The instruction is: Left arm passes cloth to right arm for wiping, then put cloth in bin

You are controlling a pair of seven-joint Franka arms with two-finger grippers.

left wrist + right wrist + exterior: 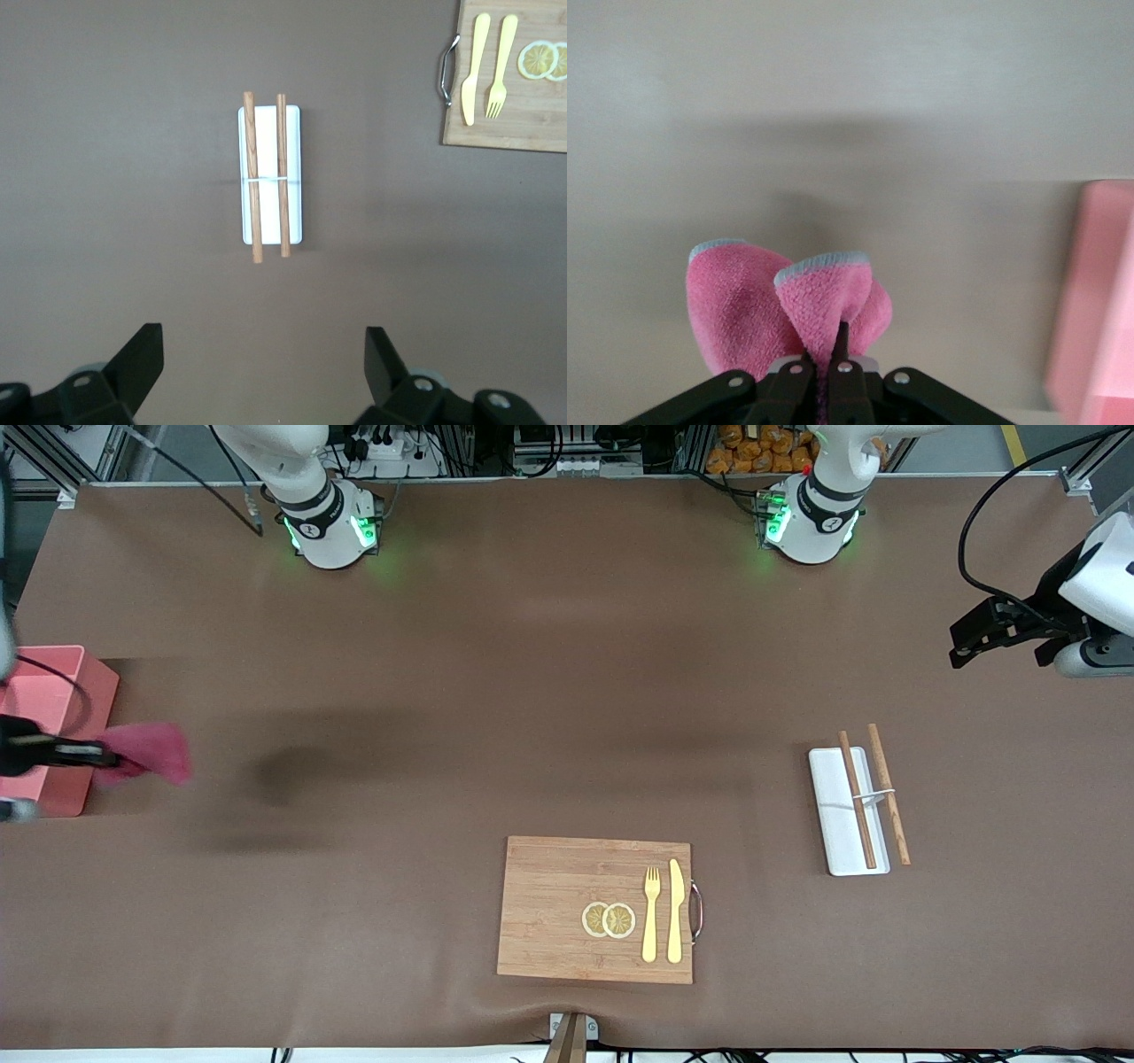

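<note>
Nearest me I see the cutting board (594, 909). My right gripper (104, 759) pinches the cloth (146, 752) beside the bin (55, 713), itself partly cut off. My left gripper (967, 644) waits, fingers spread, above the white tray (273, 177).

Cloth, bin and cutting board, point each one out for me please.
cloth (152, 751), front view, on its bunched middle past the right end effector (113, 759).
bin (78, 682), front view, on its wall.
cutting board (549, 903), front view, on bare wood beside the lemon slices.

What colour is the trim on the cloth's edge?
Pale blue trim on the pink cloth, clearest in the right wrist view.
</note>
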